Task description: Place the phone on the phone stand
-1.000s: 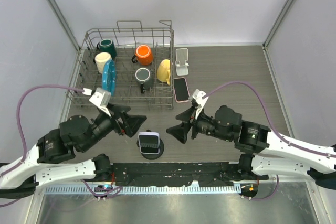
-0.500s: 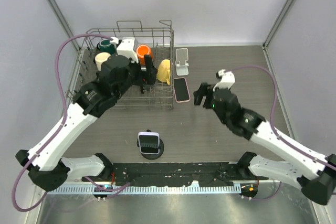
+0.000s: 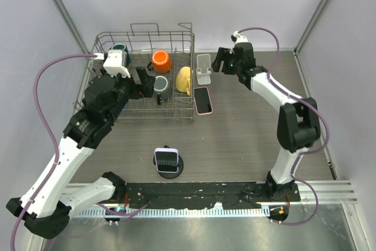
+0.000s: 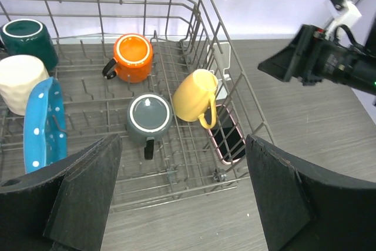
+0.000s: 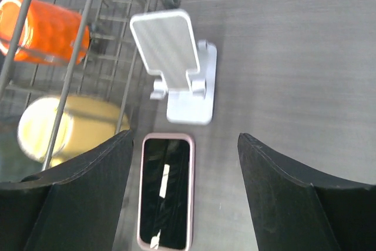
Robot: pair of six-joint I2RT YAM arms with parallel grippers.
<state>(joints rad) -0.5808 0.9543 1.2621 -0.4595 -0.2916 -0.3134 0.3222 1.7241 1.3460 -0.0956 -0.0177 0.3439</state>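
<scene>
**A:** What is being shown at the left of the top view?

**B:** The left gripper (image 3: 145, 80) is being held over the rack (image 3: 192, 44). Its jaws are spread wide and nothing is being gripped. It is well apart from the task's things.

**A:** And where is the phone being found?

**B:** The phone (image 3: 202, 100) is being seen lying flat, screen up, on the table (image 3: 252, 127), just right of centre in the top view. Its long left edge is just beside the rack's wall; whether the two are touching cannot be told. The stand (image 3: 203, 67) is being seen just above it in the frame, near but apart.

**A:** How is it being judged to handle?

**B:** It is being judged stiff, thin and fairly light, with a slick glass face and a pink case that looks grippier. A hold across the two long edges, near the middle, is being favoured. The screen is being treated as fragile.

**A:** Is room being left for that?

**B:** Little is being left on the left edge. The rack wall and the yellow mug (image 3: 184, 79) are being seen close by, so a finger there is being judged a tight fit. To the right, wide bare table is being offered.

**A:** And the right gripper?

**B:** The right gripper (image 3: 221, 61) is being held at upper right of centre, beside the stand, jaws wide open and empty. In its wrist view the phone's top end is being framed between the fingers.
</scene>
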